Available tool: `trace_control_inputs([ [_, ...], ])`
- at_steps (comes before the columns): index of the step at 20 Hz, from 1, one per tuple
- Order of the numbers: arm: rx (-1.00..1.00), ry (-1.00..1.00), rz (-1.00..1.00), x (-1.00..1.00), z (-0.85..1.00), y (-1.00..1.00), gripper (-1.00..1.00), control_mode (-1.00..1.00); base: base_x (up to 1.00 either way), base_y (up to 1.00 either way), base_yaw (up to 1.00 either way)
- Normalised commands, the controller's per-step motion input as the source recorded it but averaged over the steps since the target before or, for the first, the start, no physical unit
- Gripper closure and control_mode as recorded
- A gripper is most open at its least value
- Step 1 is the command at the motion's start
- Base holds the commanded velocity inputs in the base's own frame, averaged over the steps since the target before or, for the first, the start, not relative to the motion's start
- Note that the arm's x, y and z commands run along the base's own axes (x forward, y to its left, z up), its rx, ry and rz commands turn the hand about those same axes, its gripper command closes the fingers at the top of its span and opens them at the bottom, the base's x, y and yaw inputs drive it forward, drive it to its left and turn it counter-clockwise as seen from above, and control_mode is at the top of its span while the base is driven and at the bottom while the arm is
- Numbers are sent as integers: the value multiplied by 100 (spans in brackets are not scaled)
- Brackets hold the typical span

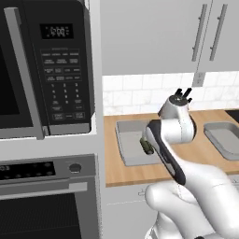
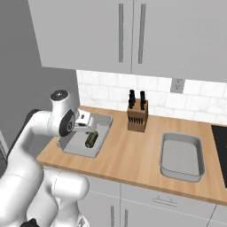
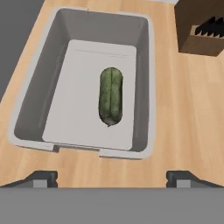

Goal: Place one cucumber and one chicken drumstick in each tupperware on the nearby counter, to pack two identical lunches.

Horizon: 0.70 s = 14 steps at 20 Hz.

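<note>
A dark green cucumber [image 3: 111, 96] lies flat on the floor of the left tupperware [image 3: 30, 87], free of any grip; it also shows as cucumber [image 2: 91, 140] and cucumber [image 1: 146, 146]. My gripper [image 3: 111, 178] hovers just above that box with its jaws wide apart and nothing between them, seen as gripper [image 2: 90, 130] over the left tupperware [image 2: 104, 120]. The second tupperware [image 2: 166, 153] sits empty farther right on the wooden counter [image 2: 133, 155], also as tupperware [image 1: 210, 133]. The chicken drumstick is out of view.
A wooden knife block [image 2: 137, 116] stands at the back of the counter between the two boxes, near the box's far corner as knife block [image 3: 203, 30]. A black cooktop [image 2: 221, 146] borders the counter on the right. A microwave [image 1: 46, 65] and oven [image 1: 46, 196] stand to the left.
</note>
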Motion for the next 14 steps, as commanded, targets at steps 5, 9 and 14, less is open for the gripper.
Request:
trace_control_inputs([
  [5,0,-19,0,-98,21,1,-100,-100,0,0,0],
  [9,0,-20,1,-72,2,0,-100,-100,0,0,0],
  [14,0,-13,1,-46,0,0,-100,-100,0,0,0],
])
